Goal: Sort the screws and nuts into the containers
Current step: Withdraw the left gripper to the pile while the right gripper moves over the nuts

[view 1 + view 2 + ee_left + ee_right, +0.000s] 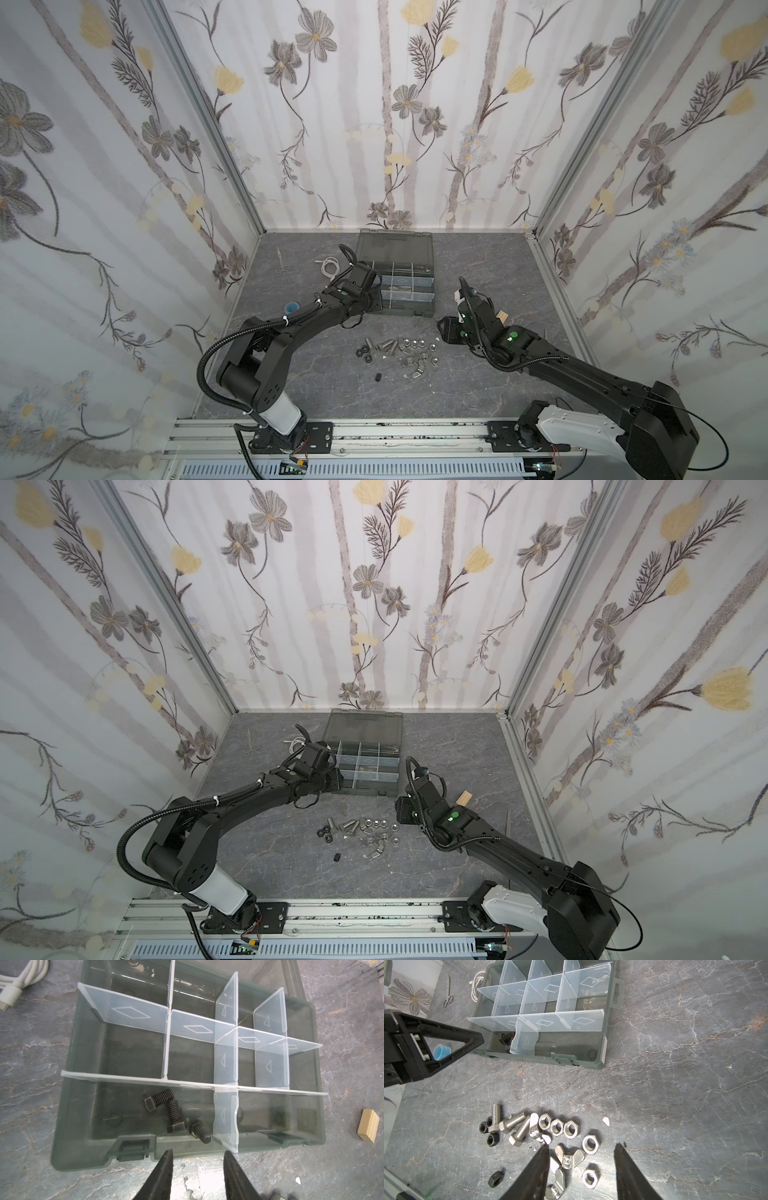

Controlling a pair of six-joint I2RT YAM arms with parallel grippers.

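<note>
Three black screws [175, 1114] lie in the front left compartment [124, 1109] of the grey case [66, 1118], close by a pale divider [225, 1118]. Three silver screws [513, 1123] lie on the table [675, 1084] in front of the case, in a bunch with the nuts [571, 1129]. Some nuts are silver with six sides, some have wings, and a few are black. One black nut [495, 1178] sits a bit apart from the bunch.

The left gripper [198, 1154] hangs just over the front edge of the case, with its jaws partly apart and nothing in them. The right gripper [582, 1146] hangs over the nuts. Its jaws are partly apart too, and it holds nothing.

Beside the case lies a small wood block [368, 1125]. On the other side are a white cable [20, 978], little scissors [448, 991] and a blue cup [442, 1051].
</note>
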